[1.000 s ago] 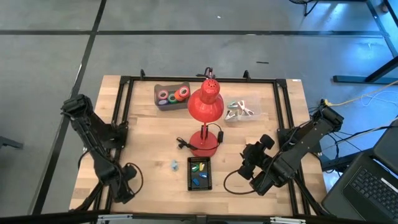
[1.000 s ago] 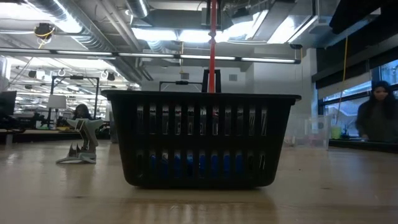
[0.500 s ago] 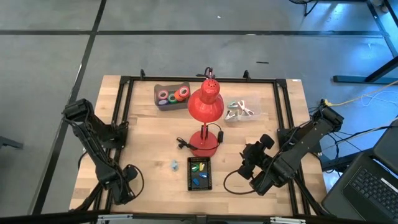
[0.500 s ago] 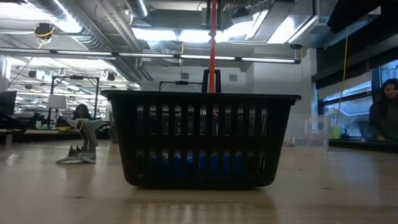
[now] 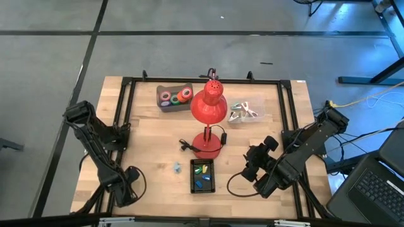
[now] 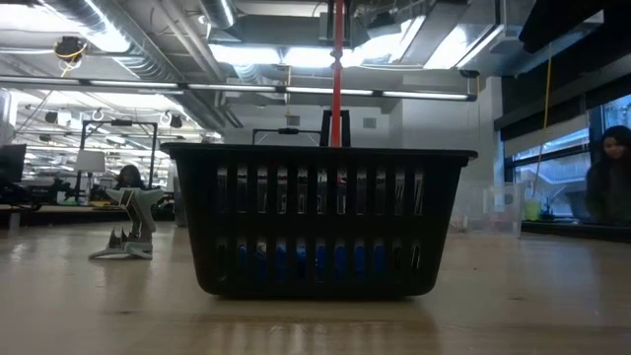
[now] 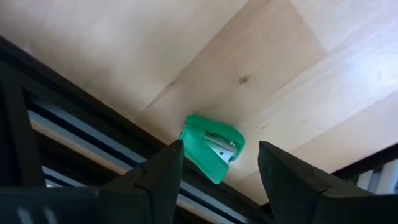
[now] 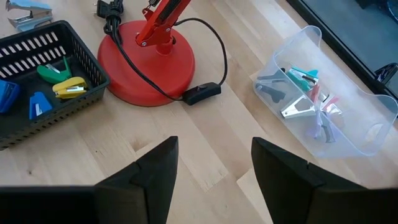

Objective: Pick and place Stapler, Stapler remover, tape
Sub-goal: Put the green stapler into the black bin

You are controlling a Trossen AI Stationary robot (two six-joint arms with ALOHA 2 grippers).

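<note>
Tape rolls point(image 5: 175, 96) in red, pink, orange and green sit in a dark tray point(image 5: 159, 91) at the far side of the wooden surface point(image 5: 151, 145), beside the red lamp point(image 5: 209, 108). Small staplers point(image 8: 62, 82) lie in the black basket point(image 5: 202, 176) near the lamp's base, and staple removers point(image 8: 301, 93) fill a clear bin point(image 5: 249, 118) on the lamp's other side. One light-blue piece point(image 5: 177, 167) rests loose next to the basket. The left tool point(image 7: 217, 177), fingers apart, hovers at the near left corner over a green stapler point(image 7: 212, 147). The right tool point(image 8: 211, 168), fingers spread with nothing between them, waits near the basket's right.
</note>
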